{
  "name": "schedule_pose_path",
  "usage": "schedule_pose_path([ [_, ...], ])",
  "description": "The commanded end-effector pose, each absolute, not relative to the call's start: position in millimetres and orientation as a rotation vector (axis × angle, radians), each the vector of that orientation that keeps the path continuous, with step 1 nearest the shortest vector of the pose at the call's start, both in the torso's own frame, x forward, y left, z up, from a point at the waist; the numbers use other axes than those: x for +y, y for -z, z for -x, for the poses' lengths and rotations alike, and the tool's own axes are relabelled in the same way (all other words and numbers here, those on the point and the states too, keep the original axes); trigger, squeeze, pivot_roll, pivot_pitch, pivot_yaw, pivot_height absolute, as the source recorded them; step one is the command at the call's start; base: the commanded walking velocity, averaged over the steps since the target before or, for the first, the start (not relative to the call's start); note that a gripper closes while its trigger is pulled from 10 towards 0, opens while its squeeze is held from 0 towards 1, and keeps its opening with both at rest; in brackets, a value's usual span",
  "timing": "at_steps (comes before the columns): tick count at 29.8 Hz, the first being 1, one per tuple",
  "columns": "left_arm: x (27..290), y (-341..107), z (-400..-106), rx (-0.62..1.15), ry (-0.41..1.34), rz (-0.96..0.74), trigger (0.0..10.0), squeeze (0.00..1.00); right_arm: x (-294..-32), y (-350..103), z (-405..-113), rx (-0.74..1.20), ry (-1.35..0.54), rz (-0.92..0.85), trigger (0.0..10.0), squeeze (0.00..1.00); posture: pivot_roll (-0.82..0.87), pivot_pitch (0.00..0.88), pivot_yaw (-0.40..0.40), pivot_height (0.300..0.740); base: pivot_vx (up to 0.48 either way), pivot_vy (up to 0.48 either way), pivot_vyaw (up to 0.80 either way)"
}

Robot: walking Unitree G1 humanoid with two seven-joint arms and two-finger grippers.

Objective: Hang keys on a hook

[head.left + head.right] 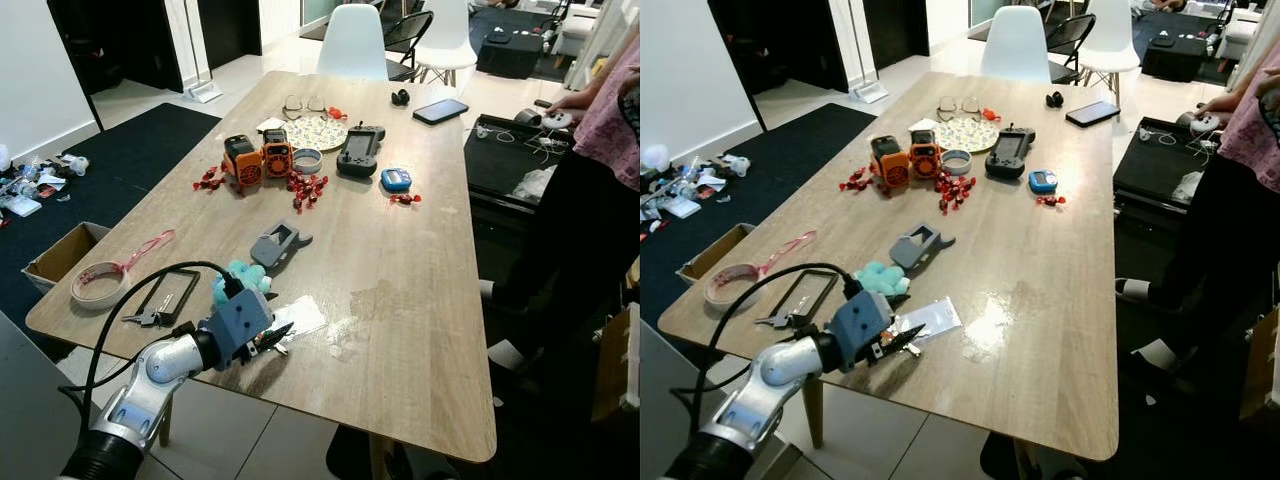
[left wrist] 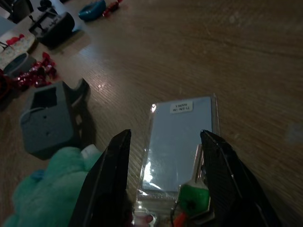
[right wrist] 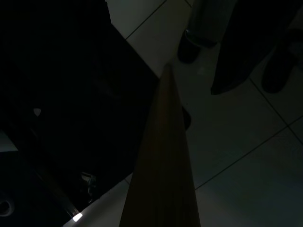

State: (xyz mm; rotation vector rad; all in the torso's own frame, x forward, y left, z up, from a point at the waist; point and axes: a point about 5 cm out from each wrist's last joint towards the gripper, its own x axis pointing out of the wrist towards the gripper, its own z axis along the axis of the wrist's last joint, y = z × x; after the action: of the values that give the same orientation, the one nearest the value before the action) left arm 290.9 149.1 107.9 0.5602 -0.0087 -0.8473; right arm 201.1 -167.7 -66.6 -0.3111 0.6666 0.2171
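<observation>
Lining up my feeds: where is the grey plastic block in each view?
Left eye view: grey block mid-table, just beyond the teal plush.
Right eye view: block, same spot.
Left wrist view: block ahead, beside the plush.
Right wrist view: dark floor.
Shared landmark: the teal plush.

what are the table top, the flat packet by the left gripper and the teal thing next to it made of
Table top: wood or wood-look laminate, visible grain, slight sheen. Flat packet: grey card in clear glossy plastic sleeve, edges glint. Teal thing: soft plush, fuzzy surface. Left gripper is open over the packet.
</observation>
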Motion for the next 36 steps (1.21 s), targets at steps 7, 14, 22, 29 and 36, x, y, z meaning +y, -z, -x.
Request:
schedule_pose_path([
  [7, 150.1, -98.2, -292.8, 0.075, 0.842, -0.528, 10.0, 0.00, -166.4, 70.0, -195.3, 0.685, -0.216, 0.304, 10.0, 0.00, 0.04, 0.079, 0.020, 0.740, 0.000, 0.000, 0.00],
  [14, 156.5, -94.2, -286.4, 0.117, 0.906, -0.508, 10.0, 0.00, -166.1, 69.9, -195.9, 0.686, -0.215, 0.303, 10.0, 0.00, 0.04, 0.077, 0.019, 0.740, 0.000, 0.000, 0.00],
  [22, 160.6, -93.1, -284.4, 0.147, 0.913, -0.479, 10.0, 0.00, -166.2, 69.6, -196.4, 0.685, -0.217, 0.304, 10.0, 0.00, 0.04, 0.079, 0.019, 0.740, 0.000, 0.000, 0.00],
  [29, 162.3, -96.9, -289.1, 0.127, 0.885, -0.478, 10.0, 0.00, -166.6, 69.7, -196.2, 0.685, -0.214, 0.303, 10.0, 0.00, 0.04, 0.079, 0.020, 0.740, 0.000, 0.000, 0.00],
  [36, 165.8, -101.0, -293.7, 0.120, 0.879, -0.489, 10.0, 0.00, -167.2, 69.6, -196.1, 0.684, -0.213, 0.304, 10.0, 0.00, 0.03, 0.078, 0.021, 0.740, 0.000, 0.000, 0.00],
])
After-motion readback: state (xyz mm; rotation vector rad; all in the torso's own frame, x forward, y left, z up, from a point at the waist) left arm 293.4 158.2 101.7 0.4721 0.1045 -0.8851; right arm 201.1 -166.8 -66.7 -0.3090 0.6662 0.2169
